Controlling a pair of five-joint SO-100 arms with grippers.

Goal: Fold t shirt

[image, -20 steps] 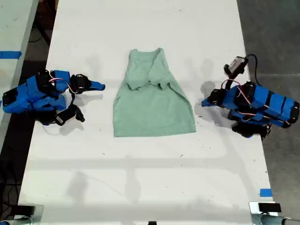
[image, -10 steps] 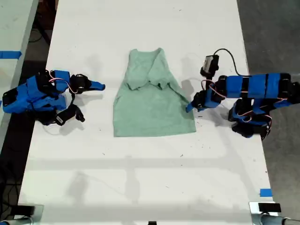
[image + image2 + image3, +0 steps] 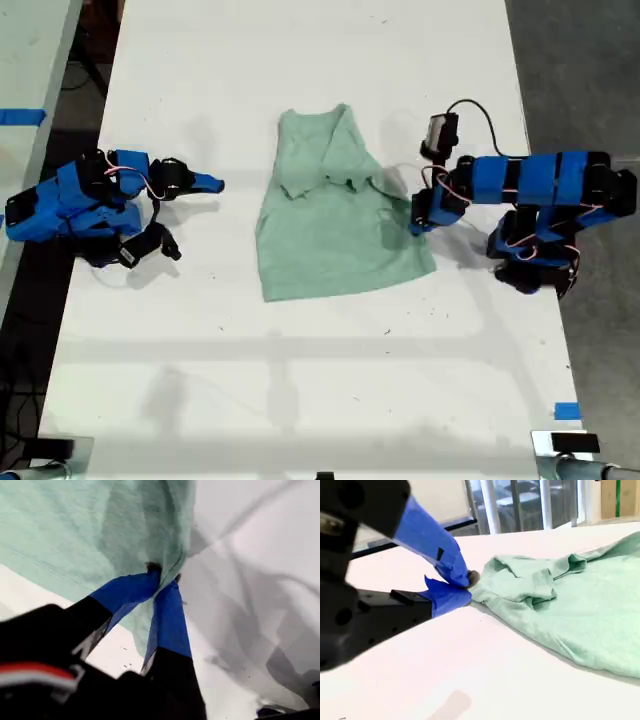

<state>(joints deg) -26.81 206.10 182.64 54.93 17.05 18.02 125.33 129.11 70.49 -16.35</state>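
T shirt (image 3: 335,215) lies mid-surface (image 3: 300,380) on white top, long axis running near-to-far in the exterior view, neck end far, hem near and skewed toward the exterior view's right. Sleeves folded in over the chest.

My first end effector (image 3: 162,577), at the exterior view's right (image 3: 415,215), is pinched narrow on the shirt's edge there, fabric bunched between the blue tips.

My second end effector (image 3: 465,587), at the exterior view's left (image 3: 212,184), hovers closed and empty above the surface, apart from the shirt.
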